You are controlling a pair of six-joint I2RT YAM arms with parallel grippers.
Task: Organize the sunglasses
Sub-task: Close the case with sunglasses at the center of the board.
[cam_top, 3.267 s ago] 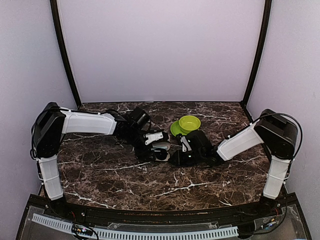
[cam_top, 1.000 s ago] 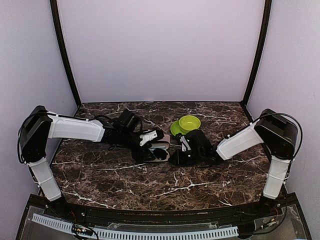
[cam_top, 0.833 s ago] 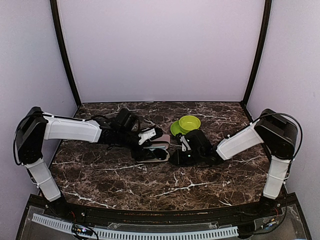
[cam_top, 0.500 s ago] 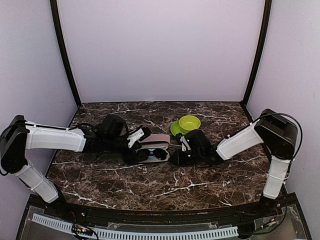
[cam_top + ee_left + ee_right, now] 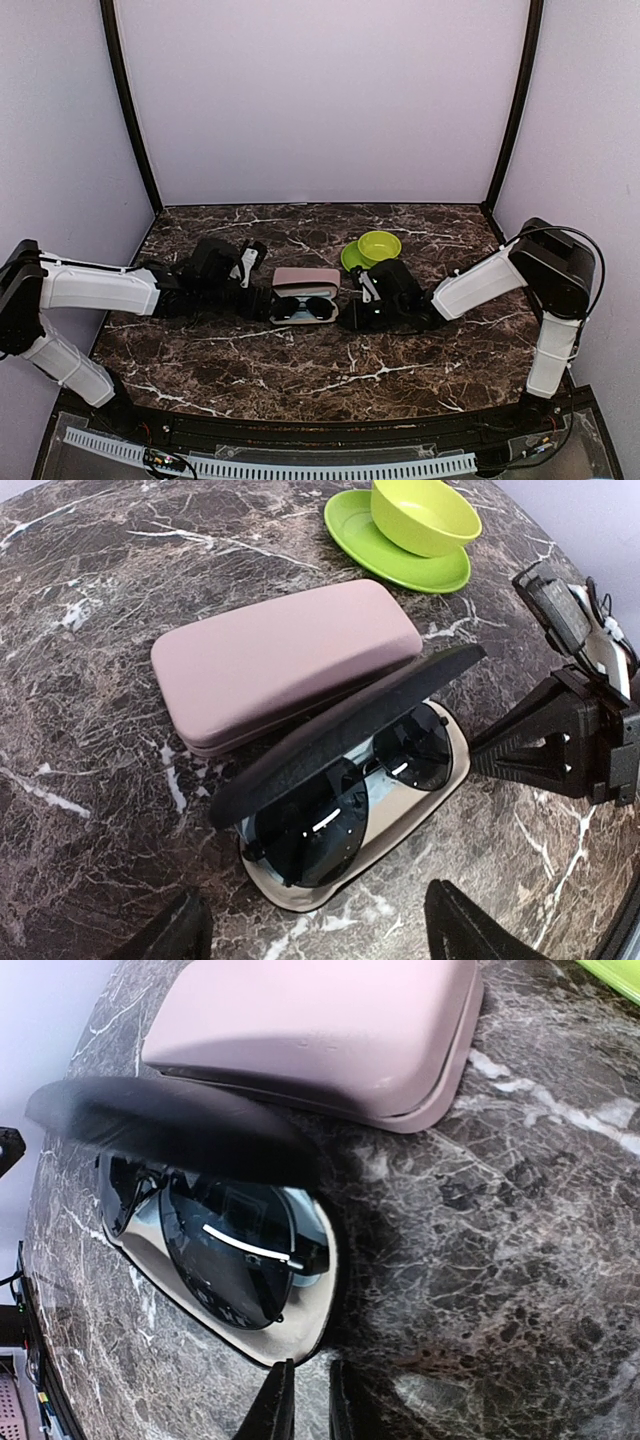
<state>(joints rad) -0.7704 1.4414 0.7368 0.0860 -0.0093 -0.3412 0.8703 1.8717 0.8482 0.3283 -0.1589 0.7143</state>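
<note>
A black wire-framed pair of sunglasses (image 5: 345, 805) (image 5: 303, 309) (image 5: 225, 1245) with dark lenses lies in an open black oval case with a cream lining (image 5: 445, 780). The case's black lid (image 5: 340, 730) stands half raised over the pair. My left gripper (image 5: 315, 925) (image 5: 258, 290) is open just left of the case, with only bare marble between its fingers. My right gripper (image 5: 305, 1400) (image 5: 348, 318) is at the case's right end, its jaws nearly together with nothing between them and the tips right at the cream rim.
A shut pink rectangular case (image 5: 306, 276) (image 5: 285, 660) (image 5: 320, 1030) lies just behind the black one, touching it. A green bowl (image 5: 380, 245) (image 5: 425, 515) on a green plate (image 5: 385, 560) stands behind the right gripper. Walls enclose the marble table (image 5: 300, 370).
My left arm has drawn back to the left, away from the open case, and its jaws have widened slightly. The sunglasses now lie uncovered in the case. The right arm has not moved.
</note>
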